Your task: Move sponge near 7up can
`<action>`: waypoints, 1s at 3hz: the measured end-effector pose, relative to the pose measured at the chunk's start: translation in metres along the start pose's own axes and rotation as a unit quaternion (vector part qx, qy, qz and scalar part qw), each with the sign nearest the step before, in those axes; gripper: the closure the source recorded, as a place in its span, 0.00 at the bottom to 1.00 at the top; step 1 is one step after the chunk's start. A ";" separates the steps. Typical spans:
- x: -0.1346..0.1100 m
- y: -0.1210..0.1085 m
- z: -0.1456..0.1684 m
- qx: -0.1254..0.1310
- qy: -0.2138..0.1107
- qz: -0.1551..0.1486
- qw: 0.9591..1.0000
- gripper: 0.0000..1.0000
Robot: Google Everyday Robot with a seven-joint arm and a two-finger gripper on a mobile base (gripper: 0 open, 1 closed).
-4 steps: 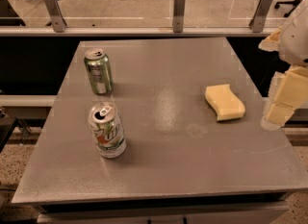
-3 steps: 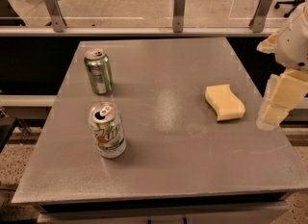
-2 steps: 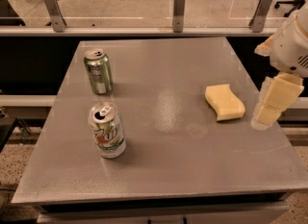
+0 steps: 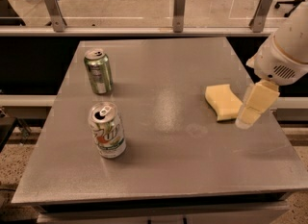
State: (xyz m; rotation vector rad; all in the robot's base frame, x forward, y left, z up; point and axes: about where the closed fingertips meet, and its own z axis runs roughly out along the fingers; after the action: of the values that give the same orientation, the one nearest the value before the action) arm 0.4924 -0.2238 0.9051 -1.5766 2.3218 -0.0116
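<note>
Gripper (image 4: 251, 112) just right of sponge (image 4: 221, 102), over table (image 4: 192, 160) right side; open. 7up can (image 4: 107, 130) front-left, well apart from sponge. Green can (image 4: 98, 71) behind it.

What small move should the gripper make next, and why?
Probably shift the gripper a little to the left, so that it is over the sponge. It hangs near the right edge of the table, just right of the sponge and not holding it. The 7up can stands far across at the front left, so picking up the sponge comes first.
</note>
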 end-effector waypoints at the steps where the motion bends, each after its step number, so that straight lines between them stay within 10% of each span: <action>1: 0.003 -0.007 0.020 -0.015 -0.003 0.012 1.000 0.00; 3: 0.014 -0.013 0.059 -0.042 -0.002 0.020 0.999 0.00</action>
State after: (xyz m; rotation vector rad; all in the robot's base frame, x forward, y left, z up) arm 0.5156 -0.2305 0.8477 -1.5673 2.3800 0.0997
